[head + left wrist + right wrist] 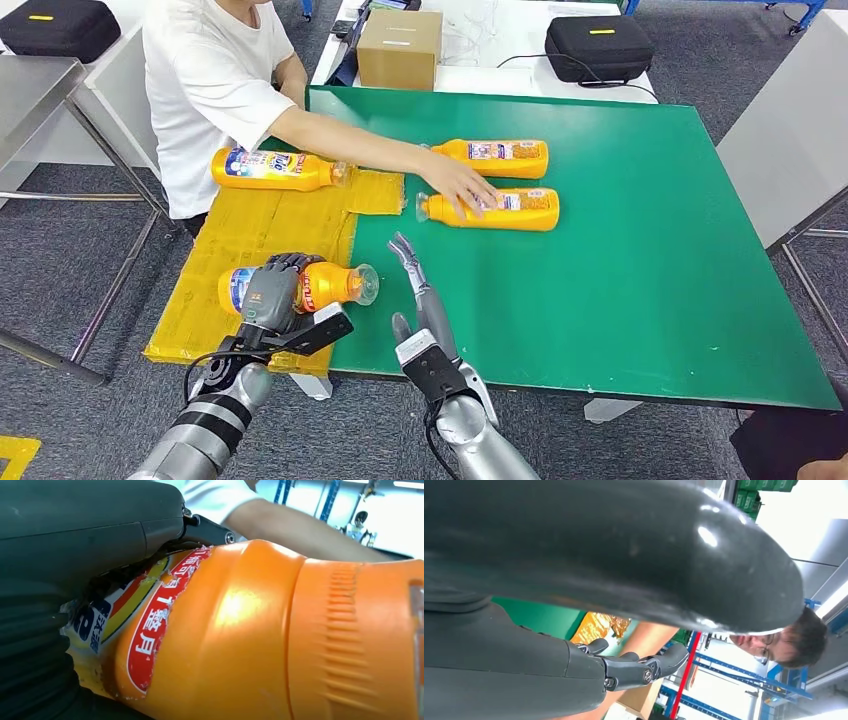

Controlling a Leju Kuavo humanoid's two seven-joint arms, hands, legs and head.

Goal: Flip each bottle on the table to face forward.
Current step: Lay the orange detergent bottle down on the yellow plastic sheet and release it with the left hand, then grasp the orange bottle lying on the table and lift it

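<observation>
**Left hand on the near bottle, right hand free over the green mat**

We see four orange bottles on their sides. Our left hand (272,295) is wrapped over the nearest bottle (300,287), which is held up above the yellow taped board (250,235) at the table's near left, its clear cap pointing toward the green mat (620,250). The fingers curl over the bottle's label end and grip its body. In the left wrist view the same bottle (260,635) fills the frame, its red and blue label tucked under the dark palm (75,540), the ribbed orange neck running away from the hand.

Our right hand (420,305) hovers over the near edge of the green mat, just beside the held bottle's cap. Its fingers are stretched out and apart, holding nothing. The right wrist view shows the thick grey thumb (624,550) and darker fingers (639,667) extended, with nothing between them.

A second bottle (275,168) lies at the far end of the yellow board, blue label up. Two more lie on the green mat: the far bottle (495,157) and the closer bottle (495,208), well apart from both our hands. A person in a white shirt (210,90) reaches across the table, their hand (460,185) resting on the closer one near its neck. A cardboard box (400,48) and a black case (598,45) sit on the white table beyond.
</observation>
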